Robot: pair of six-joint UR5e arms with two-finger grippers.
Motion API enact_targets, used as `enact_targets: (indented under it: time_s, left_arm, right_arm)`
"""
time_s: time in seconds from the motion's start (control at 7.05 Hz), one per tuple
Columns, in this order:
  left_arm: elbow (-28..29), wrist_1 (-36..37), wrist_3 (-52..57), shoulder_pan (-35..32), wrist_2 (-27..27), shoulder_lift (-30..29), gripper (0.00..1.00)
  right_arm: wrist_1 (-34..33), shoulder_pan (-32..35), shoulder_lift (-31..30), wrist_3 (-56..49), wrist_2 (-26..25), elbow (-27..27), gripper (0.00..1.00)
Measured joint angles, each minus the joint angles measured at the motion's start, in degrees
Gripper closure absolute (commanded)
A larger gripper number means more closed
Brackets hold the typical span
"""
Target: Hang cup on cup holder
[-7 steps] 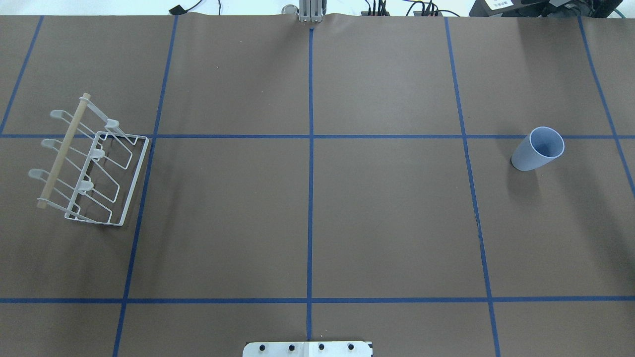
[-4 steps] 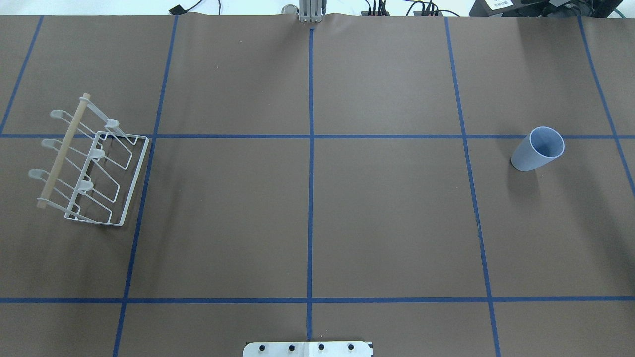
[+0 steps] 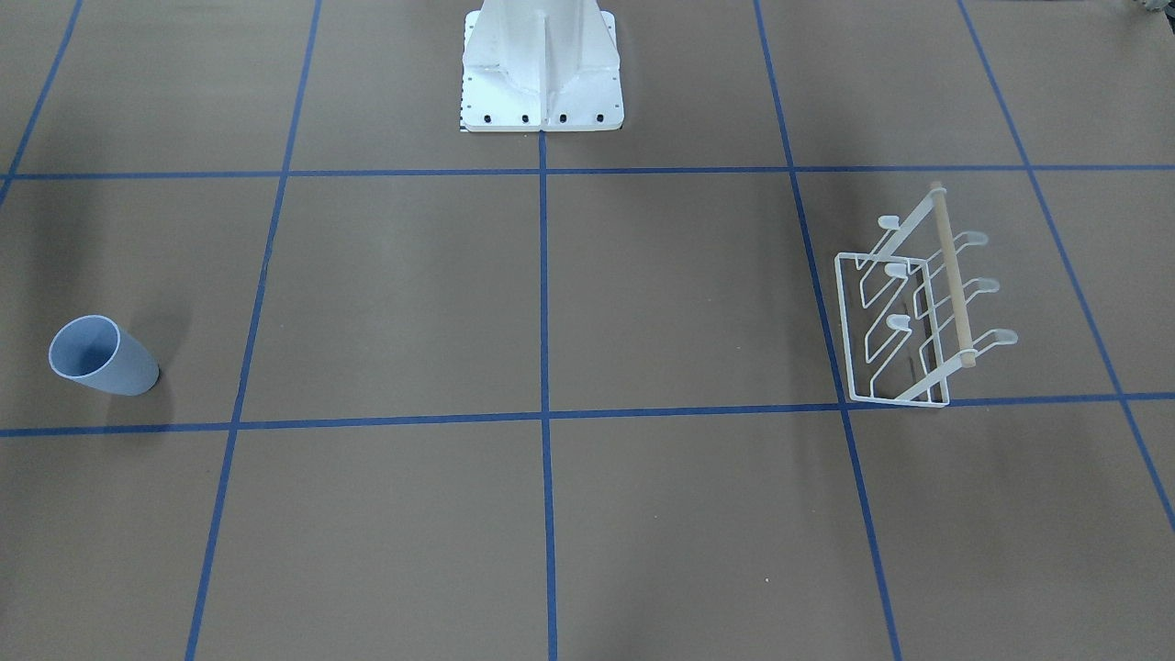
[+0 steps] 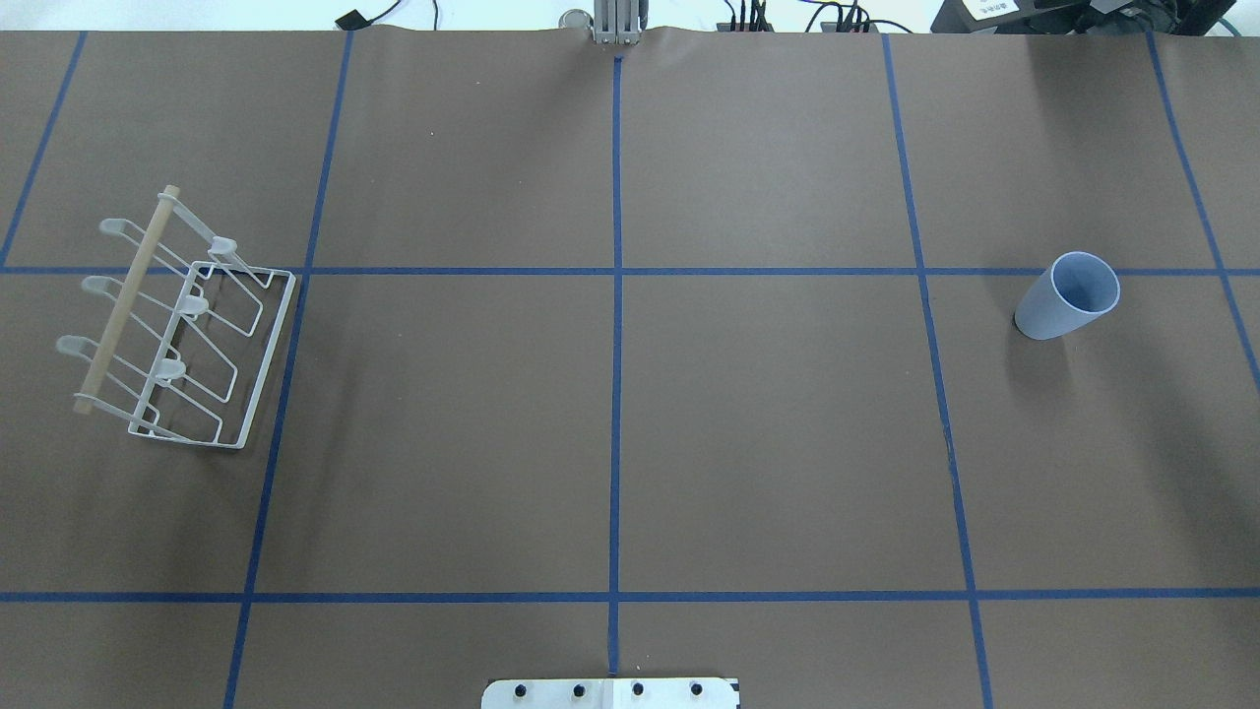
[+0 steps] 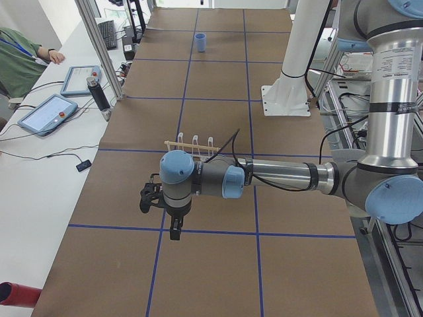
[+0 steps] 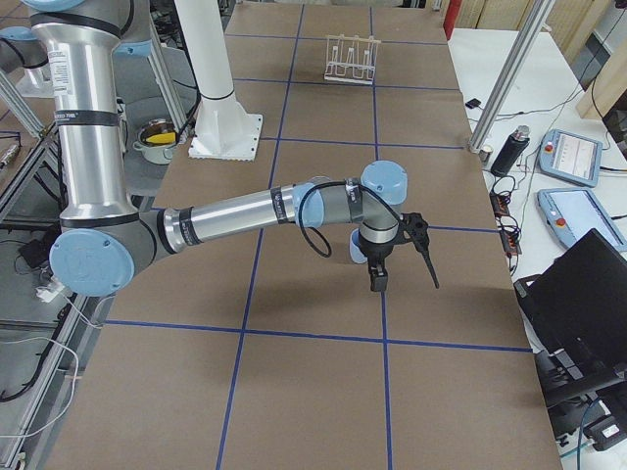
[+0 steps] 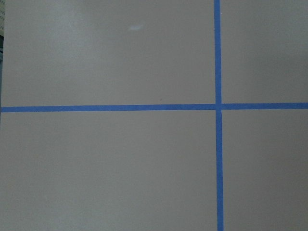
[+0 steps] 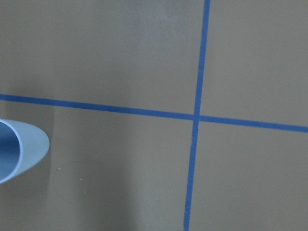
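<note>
The pale blue cup [image 4: 1068,295] stands upright, rim up, at the table's right side; it also shows in the front view [image 3: 101,356], the left side view [image 5: 200,43] and at the right wrist view's left edge [image 8: 19,149]. The white wire cup holder [image 4: 182,320] with its wooden dowel stands at the table's left side, prongs bare [image 3: 918,308] [image 5: 193,146] [image 6: 351,59]. My left gripper [image 5: 158,221] hangs over the table's left end, nearer than the holder. My right gripper [image 6: 405,284] hangs near the cup. I cannot tell whether either is open or shut.
The white robot base [image 3: 542,73] stands at the table's near middle edge [image 4: 610,692]. Blue tape lines grid the brown table. Tablets [image 5: 46,112] and a seated person [image 5: 20,59] are beside the table; a laptop [image 6: 578,294] sits off its right end.
</note>
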Motion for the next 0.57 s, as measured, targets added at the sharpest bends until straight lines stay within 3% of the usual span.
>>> enact_targets:
  time_s: [0.28, 0.57]
  left_arm:
    - [-0.3, -0.8, -0.2, 0.7, -1.8, 0.2, 0.02]
    - [-0.1, -1.2, 0.0, 1.1, -2.1, 0.7, 0.02]
  right_arm:
    - [4.1, -6.5, 1.0, 1.3, -0.3, -0.7, 0.00]
    - [9.1, -14.0, 3.2, 11.1, -0.3, -1.3, 0.00]
